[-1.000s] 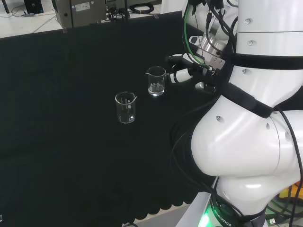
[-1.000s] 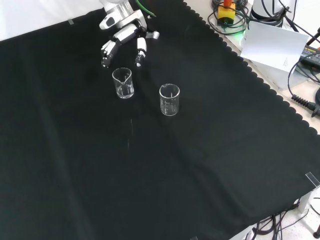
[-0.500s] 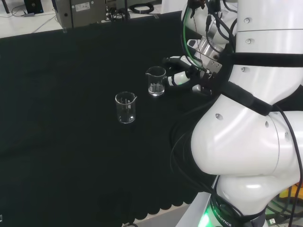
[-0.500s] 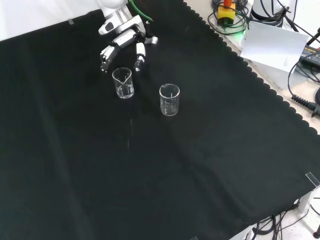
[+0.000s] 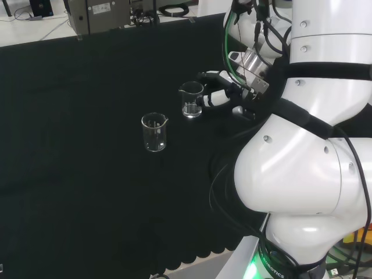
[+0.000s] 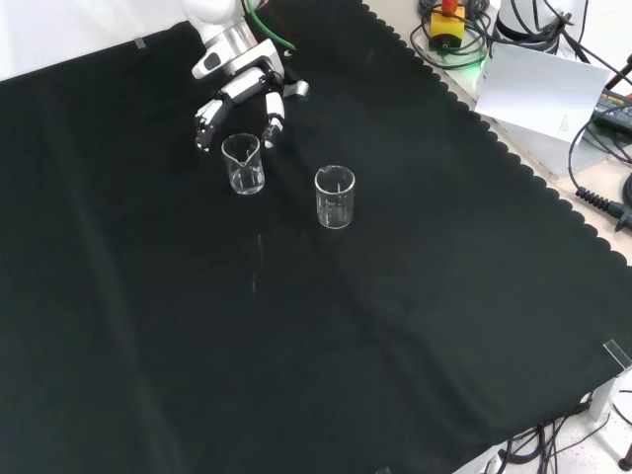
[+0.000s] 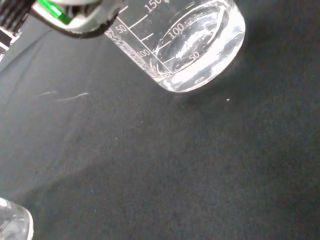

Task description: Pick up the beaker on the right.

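Observation:
Two clear glass beakers stand upright on the black cloth. The spouted one (image 5: 191, 100) (image 6: 244, 164) is to the right in the head view and fills much of the wrist view (image 7: 192, 47). The other beaker (image 5: 154, 132) (image 6: 335, 197) stands apart from it, with its base at the wrist view's corner (image 7: 12, 224). My hand (image 5: 217, 96) (image 6: 243, 89) is right beside the spouted beaker. Its fingers are spread and nearly straight, reaching to either side of the glass. I cannot see them touching it. The hand is open and holds nothing.
The arm's big white links (image 5: 302, 151) take up the head view's right. Past the cloth's scalloped edge in the front view lie cables (image 6: 454, 30) and a white box (image 6: 538, 89). Grey equipment (image 5: 104, 14) stands beyond the cloth's far edge in the head view.
The hand has moved closer to the spouted beaker, leftward in the head view, so its fingers now flank the glass. Both beakers have stayed in place.

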